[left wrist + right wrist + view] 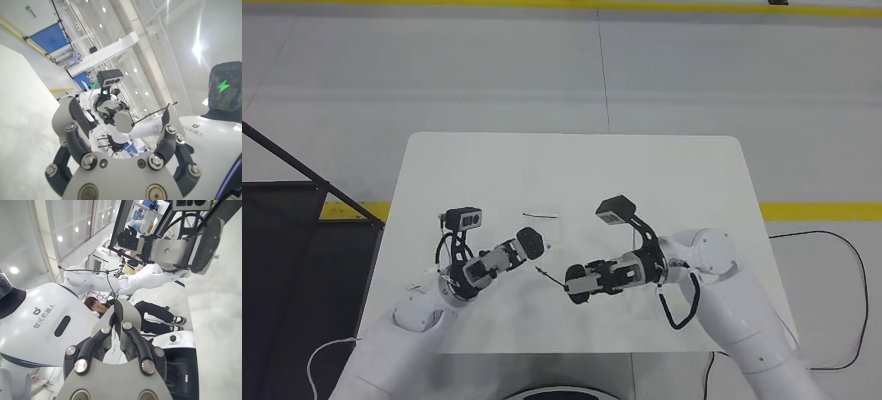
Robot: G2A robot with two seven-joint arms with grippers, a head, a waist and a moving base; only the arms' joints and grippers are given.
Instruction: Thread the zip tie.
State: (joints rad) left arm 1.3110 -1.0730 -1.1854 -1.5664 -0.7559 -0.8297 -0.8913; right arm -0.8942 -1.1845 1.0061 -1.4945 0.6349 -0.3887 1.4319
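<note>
A thin black zip tie (551, 276) sticks out of my right gripper (575, 283), which is shut on one end of it (111, 286). The tie runs slantwise toward my left gripper (530, 243). That gripper hangs high above the white table (642, 180) with its fingers wide apart (121, 108). In the left wrist view the tie (151, 113) reaches from the right gripper (122, 121) across to one left fingertip (166, 113). Whether it touches that fingertip I cannot tell. Nothing sits between the left fingers.
A second thin black tie (539, 213) lies flat on the table just beyond both grippers. A dark frame and panel (282, 250) stand off the table's left edge. The far half of the table is bare.
</note>
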